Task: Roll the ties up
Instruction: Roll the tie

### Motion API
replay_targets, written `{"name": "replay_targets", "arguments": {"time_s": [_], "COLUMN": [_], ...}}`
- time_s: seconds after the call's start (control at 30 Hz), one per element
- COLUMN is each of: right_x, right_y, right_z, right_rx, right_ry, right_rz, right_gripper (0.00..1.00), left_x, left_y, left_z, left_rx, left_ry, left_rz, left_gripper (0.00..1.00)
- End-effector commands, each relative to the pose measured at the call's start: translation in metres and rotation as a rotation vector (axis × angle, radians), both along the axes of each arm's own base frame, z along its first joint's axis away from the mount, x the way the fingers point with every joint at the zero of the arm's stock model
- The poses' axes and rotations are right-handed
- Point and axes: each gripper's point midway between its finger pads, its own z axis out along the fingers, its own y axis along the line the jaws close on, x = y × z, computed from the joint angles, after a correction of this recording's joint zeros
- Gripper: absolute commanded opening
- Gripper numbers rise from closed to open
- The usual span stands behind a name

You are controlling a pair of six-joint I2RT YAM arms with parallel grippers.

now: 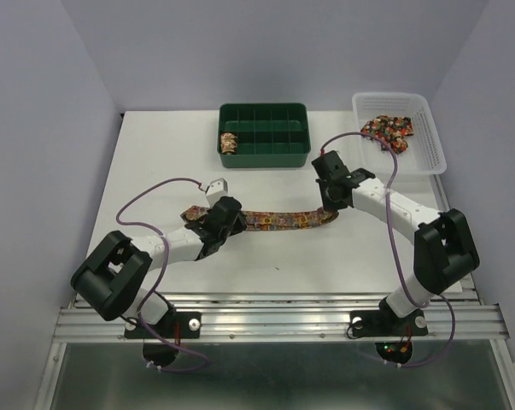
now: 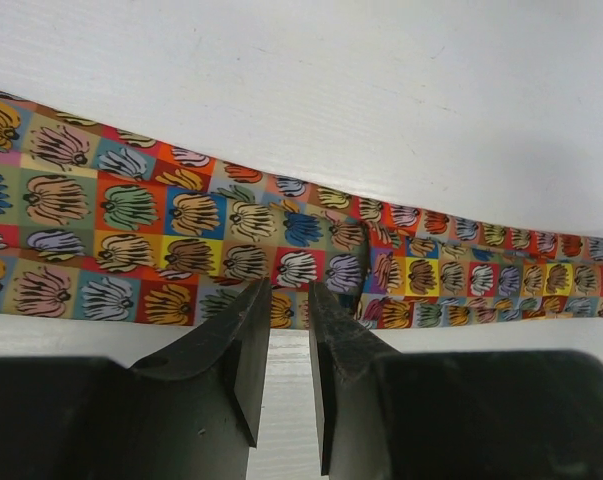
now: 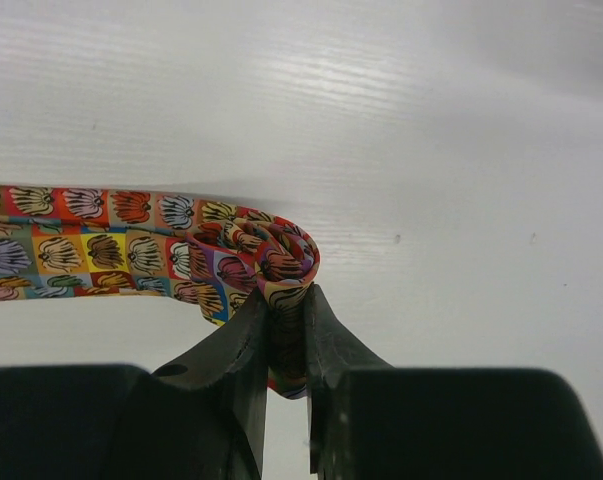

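Clerk: Fingers first, black, nearest the lens. Item one, left gripper (image 2: 289, 295): a narrow gap stands between its fingers, with bare table (image 2: 281, 100) showing through. The tips sit over the near edge of the tie (image 2: 181, 215). No grip evident.

Checker: The other?

Clerk: Item two, right gripper (image 3: 289, 300): pressed together on the tie's right end, pinching a small roll (image 3: 281, 262) of a few turns.

Checker: Location of the tie?

Clerk: Flat across the middle of the table, running left to right between the two grippers. One rolled tie (image 1: 229, 143) sits in a compartment at the left end of the green tray (image 1: 266, 160), far centre. More ties (image 1: 389, 130) lie loose in the white basket (image 1: 430, 149), far right.

Checker: Handling?

Clerk: Judged light, thin and limp. Likely smooth enough to slip, and the turns may spring open if let go. Best held at the roll itself, across its width, with the other gripper steadying the flat length just beside it.

Checker: Brands, labels, writing?

Clerk: None readable. Print only: coloured squares, each with a striped fan-like figure.
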Motion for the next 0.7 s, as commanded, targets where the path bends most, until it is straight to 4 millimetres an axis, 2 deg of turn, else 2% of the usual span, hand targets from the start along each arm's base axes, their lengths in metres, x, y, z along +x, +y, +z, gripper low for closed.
{"name": "replay_targets", "arguments": {"time_s": [0.0,0.07,0.23,0.37,0.67], "right_x": [0.02,0.025,0.029,0.033,0.024], "right_y": [-0.022,-0.023,-0.042,-0.047,-0.022], "right_z": [0.019,0.021,0.017,0.018,0.003], "right_rx": [-0.163,-0.194,-0.337,-0.413,-0.567], "right_ry": [-0.057,-0.063,-0.04,-0.04,-0.023], "right_rz": [-0.02,-0.005,-0.043,-0.047,0.012], "right_gripper": [0.01,0.01,0.01,0.01,0.01], "left_x": [0.007,0.007,0.008,0.009,0.01], "left_y": [-0.002,-0.002,-0.006,-0.009,-0.014], "left_z": [0.008,0.006,0.003,-0.001,-0.008], "left_rx": [-0.003,0.002,-0.002,0.001,-0.004], "left_ry": [-0.021,-0.016,-0.005,0.007,0.025], "left_rz": [-0.003,-0.004,-0.019,-0.03,-0.04], "left_gripper": [0.33,0.33,0.33,0.32,0.32]}}
